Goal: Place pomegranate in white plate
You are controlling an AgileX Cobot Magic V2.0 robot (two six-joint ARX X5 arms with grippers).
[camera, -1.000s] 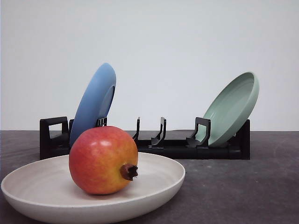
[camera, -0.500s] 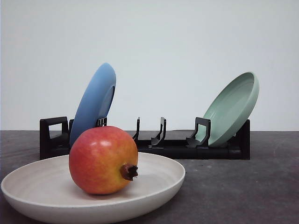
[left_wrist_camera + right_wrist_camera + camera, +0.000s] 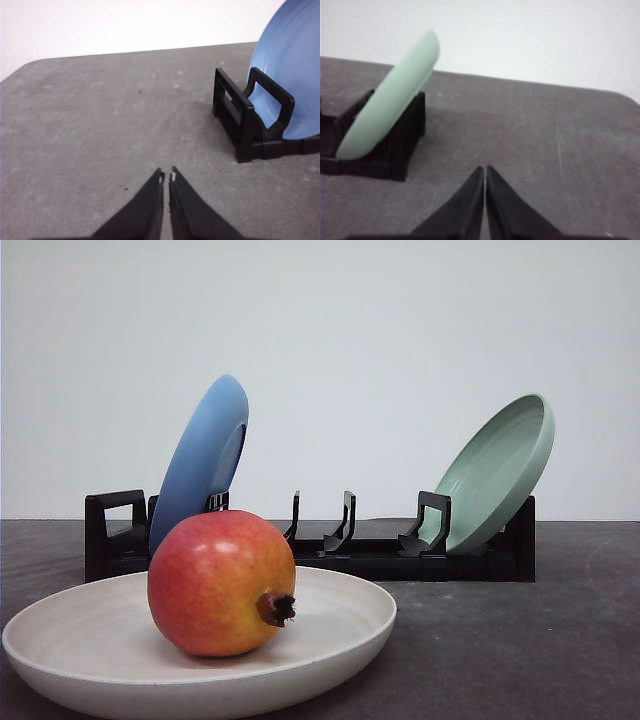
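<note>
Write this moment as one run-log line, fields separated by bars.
pomegranate resting in white plate | left gripper shut, empty, above table | right gripper shut, empty | task appears done

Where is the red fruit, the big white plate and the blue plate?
Round glossy red-orange pomegranate (image 3: 215, 583): front view, middle of its skin.
Wide shallow off-white plate (image 3: 345, 640): front view, right-hand rim.
Tilted matte blue plate (image 3: 205, 455): front view, its back face, in the black rack.
</note>
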